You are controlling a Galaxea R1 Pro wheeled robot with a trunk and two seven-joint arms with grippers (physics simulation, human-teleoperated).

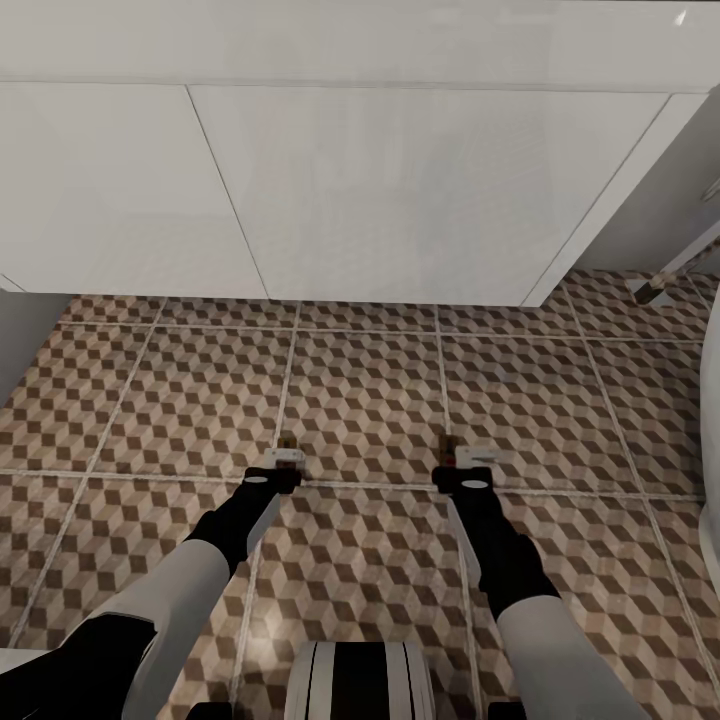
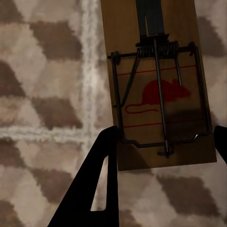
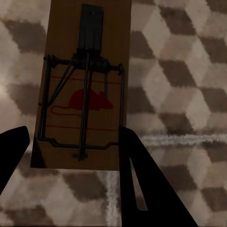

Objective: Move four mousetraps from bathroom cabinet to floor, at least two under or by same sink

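**Cube-Pattern Tiles With Two Traps Low Over Them**

The bathroom floor [image 1: 370,400] is laid in large square tiles printed with brown-and-beige cubes, with pale grout lines between. A white vanity [image 1: 350,200] stands on it at the far edge. Two mousetraps are low over the tiles near a grout line, well apart: one [image 1: 287,441] to the left, one [image 1: 447,445] to the right. Whether they rest on the tiles cannot be told. Each is a tan board with dark wire and a red mouse print [image 2: 158,92] [image 3: 85,101].

arms: white shells, black forearms | end effectors: black fingers [image 2: 94,184] | base: white-black striped
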